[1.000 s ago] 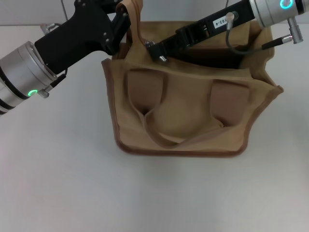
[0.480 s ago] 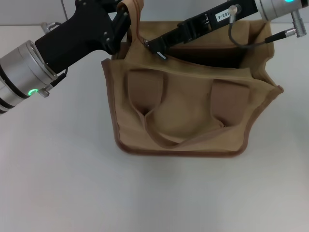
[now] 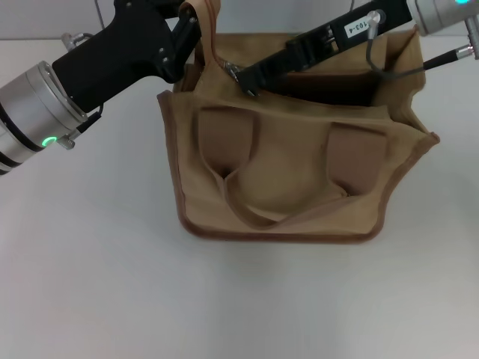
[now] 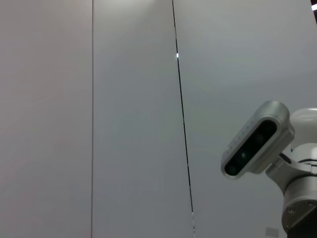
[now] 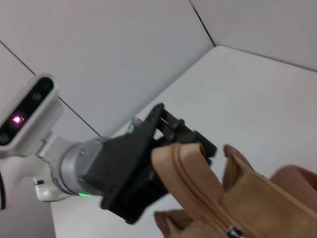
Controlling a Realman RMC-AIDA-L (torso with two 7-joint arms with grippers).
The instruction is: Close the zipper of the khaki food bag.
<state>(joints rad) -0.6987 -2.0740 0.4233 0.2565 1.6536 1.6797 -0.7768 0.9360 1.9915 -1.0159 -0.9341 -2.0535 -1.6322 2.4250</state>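
The inside of the khaki food bag (image 3: 288,161) shows only as a dark slot along its far top edge; whatever it holds is hidden, and the right arm crosses over that opening. The left claw (image 3: 187,34) sits at the bag's far left corner, its tip buried behind the upright tan end tab (image 5: 185,171); in the right wrist view its black fingers (image 5: 171,130) close around that tab, pinching it. The right claw (image 3: 243,75) reaches in from the far right, its tip low over the far left end of the opening, right at the zipper (image 3: 233,69), where a small silver glint shows. Whether it is spread or pressed together I cannot tell. The bag stands on the white table (image 3: 90,284), its one looped handle hanging against the near face. The left wrist view shows only a wall and a camera housing.
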